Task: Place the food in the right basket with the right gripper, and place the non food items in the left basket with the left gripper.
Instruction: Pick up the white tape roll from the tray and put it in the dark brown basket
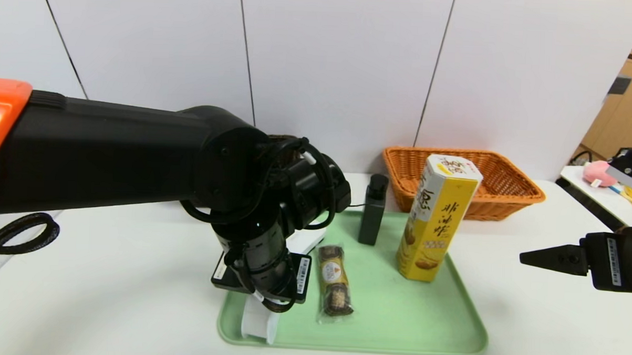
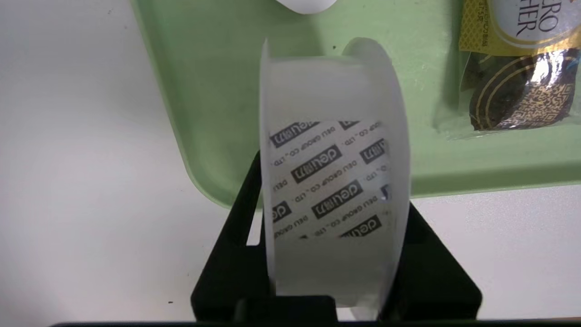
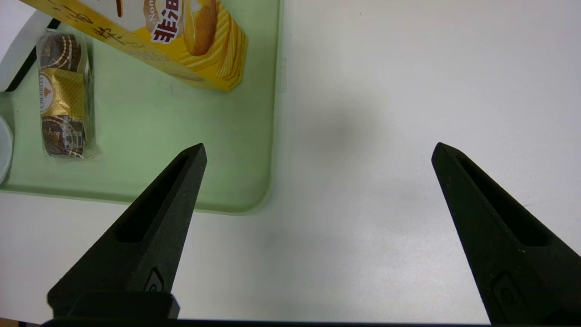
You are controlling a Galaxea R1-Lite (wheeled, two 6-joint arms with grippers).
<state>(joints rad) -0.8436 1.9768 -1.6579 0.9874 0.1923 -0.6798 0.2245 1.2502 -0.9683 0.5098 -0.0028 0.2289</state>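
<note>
Squeezing the white roll of tape between its black fingers [image 2: 236, 254], our left gripper [image 1: 258, 315] points down at the lower left corner of the green tray [image 1: 395, 317]. In the left wrist view the roll stands on its edge between the two fingers, with black brand print showing between its white rims. In the head view it peeks out under the gripper, at the bottom middle of the frame.

We see the chocolate pack [image 1: 334, 283] lying flat on the tray just right of that gripper. The black pump bottle [image 1: 372, 208] stands upright at the tray's far edge, and the tall yellow snack box [image 1: 438, 218] stands just right of it. The orange basket [image 1: 515, 197] sits behind them, at the upper right. The dark basket is mostly hidden behind our left arm.

Our right gripper [image 1: 542, 257] hangs at the right edge of the frame, beside the tray, with its jaws spread wide and nothing between them.
</note>
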